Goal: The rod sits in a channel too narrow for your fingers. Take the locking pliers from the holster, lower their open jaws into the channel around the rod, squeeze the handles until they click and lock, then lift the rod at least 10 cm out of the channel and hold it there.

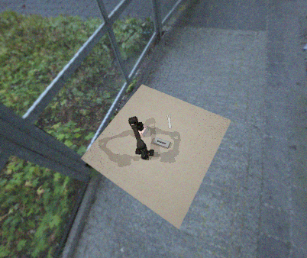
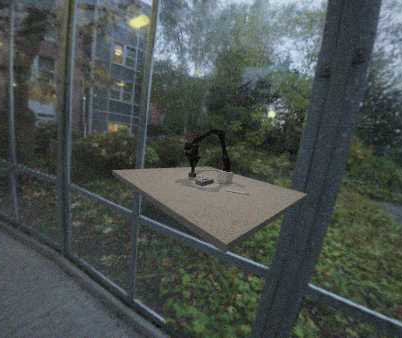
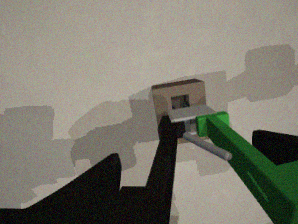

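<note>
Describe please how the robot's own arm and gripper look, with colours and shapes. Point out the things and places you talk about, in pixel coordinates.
The slim, jointed arm [image 1: 137, 134] [image 2: 211, 133] is black, with chunky joints. The gripper [image 1: 147, 154] [image 2: 192, 175] [image 3: 186, 149] shows dark, angular parts; whether the green piece beside them belongs to it, I cannot tell. No cables or markings can be made out.
</note>
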Controlling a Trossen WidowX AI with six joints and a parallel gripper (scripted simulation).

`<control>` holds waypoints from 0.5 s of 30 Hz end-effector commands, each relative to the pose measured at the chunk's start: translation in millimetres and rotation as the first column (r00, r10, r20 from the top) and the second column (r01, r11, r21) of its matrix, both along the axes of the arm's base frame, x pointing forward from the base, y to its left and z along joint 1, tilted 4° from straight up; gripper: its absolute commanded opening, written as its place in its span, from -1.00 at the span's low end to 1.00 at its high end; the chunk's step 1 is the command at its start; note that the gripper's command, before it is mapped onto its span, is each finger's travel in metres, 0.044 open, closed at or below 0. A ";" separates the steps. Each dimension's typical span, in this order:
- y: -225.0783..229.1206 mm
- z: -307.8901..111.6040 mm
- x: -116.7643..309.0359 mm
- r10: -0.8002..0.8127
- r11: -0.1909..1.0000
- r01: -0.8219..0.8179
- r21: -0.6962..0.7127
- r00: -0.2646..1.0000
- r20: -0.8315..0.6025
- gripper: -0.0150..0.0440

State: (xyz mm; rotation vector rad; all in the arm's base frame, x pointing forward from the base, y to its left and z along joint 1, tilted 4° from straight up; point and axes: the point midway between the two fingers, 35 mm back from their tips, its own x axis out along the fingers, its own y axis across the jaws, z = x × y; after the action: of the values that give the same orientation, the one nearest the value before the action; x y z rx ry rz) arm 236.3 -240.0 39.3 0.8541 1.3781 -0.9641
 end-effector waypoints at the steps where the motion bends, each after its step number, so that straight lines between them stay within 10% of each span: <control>1: -0.2 -1.0 -1.2 0.003 1.000 -0.004 -0.002 1.000 -0.006 0.89; 15: -0.2 -1.0 -1.2 0.003 1.000 -0.004 -0.002 1.000 -0.006 0.82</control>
State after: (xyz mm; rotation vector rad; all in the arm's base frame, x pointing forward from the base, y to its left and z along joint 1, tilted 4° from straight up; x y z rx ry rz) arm 236.3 -240.0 39.3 0.8541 1.3782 -0.9641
